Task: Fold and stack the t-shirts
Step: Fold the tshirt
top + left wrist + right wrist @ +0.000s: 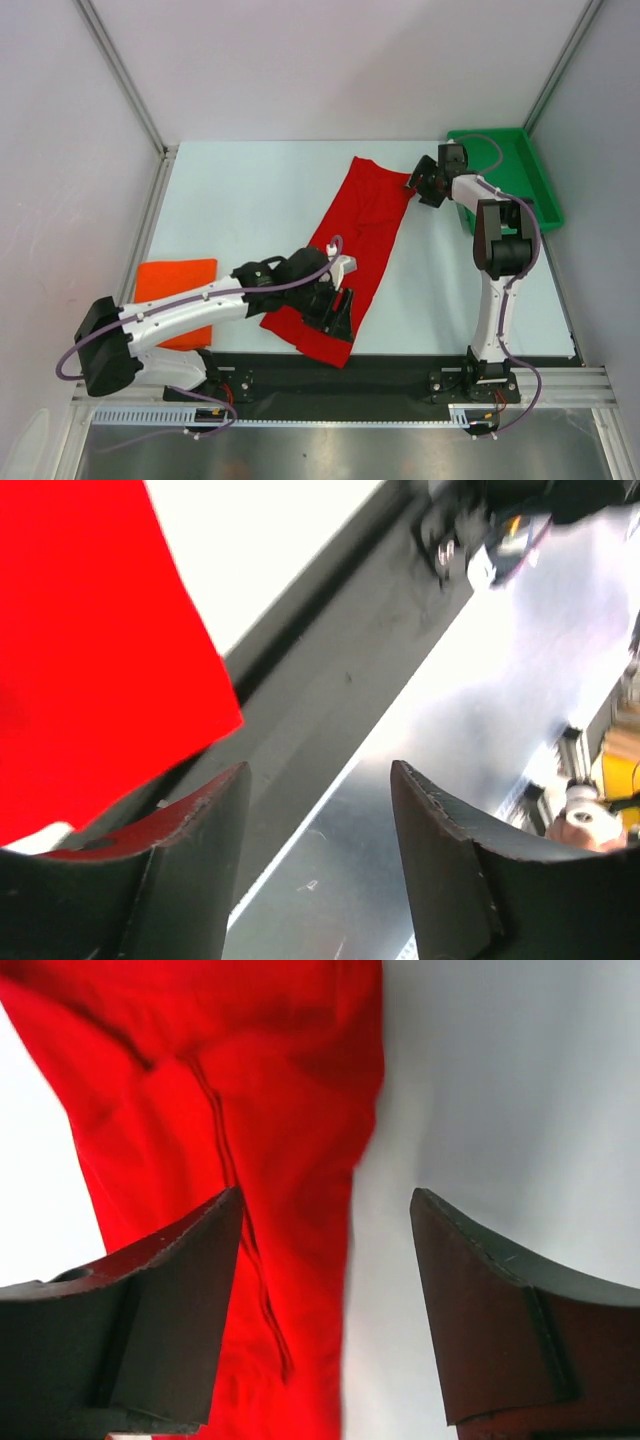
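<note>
Across the middle of the tabletop (250, 200) the red t-shirt (352, 250) lay as a long, narrow strip. It ran on a slant from the middle of the near edge, where its end lapped onto the dark rail (400, 375), up toward the far right corner. The orange t-shirt (178, 285) sat folded as a neat rectangle at the near left corner, partly under the left arm. A green tray (512, 160) stood in the far right corner.

The left gripper (335, 305) hovered at the strip's near end. Its fingers (200, 820) were spread and held nothing, and the cloth lay off to one side of them. The right gripper (425, 182) was at the far end, also released. Red cloth and a seam showed under one of its fingers (170, 1280), with bare tabletop under the other.

The step in hand looked like the crosswise fold, end over end, with stacking on the orange shirt left to do. To do it well, each gripper should probably come down squarely on its own end and pinch every layer, not only the top one. The right one looked off-centre and would want shifting over the cloth. The travelling end should be carried low and laid edge to edge on the other. If it is lifted high, the lengthwise fold could slump open.
</note>
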